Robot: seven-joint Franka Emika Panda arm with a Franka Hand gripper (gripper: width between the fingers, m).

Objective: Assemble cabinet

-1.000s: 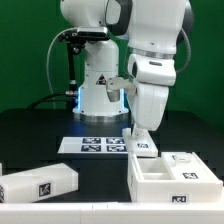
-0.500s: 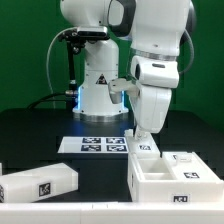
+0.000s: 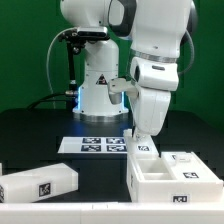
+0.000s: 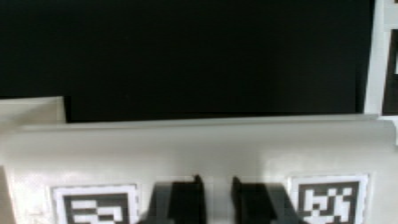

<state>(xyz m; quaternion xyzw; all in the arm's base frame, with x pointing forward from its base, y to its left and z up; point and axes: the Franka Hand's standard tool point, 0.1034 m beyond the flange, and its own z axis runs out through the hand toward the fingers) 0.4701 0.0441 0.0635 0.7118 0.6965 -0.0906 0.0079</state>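
My gripper (image 3: 140,133) points down at the left rear corner of the open white cabinet tray (image 3: 168,184), at the exterior view's right. It is shut on a white tagged cabinet piece (image 3: 141,147) that lies nearly flat at that corner. In the wrist view the same piece (image 4: 214,145) fills the lower half. It has one tag on each side of my gripper (image 4: 212,205), whose dark fingers (image 4: 176,203) pinch its small handle. A separate long white tagged cabinet block (image 3: 40,183) lies on the black table at the exterior view's left.
The marker board (image 3: 98,146) lies flat on the table in front of the robot base (image 3: 100,95). A smaller tagged compartment part (image 3: 186,160) sits at the tray's far right. A green wall stands behind the table.
The arm has not moved. The gripped piece, the tray and the loose block stay where they were.
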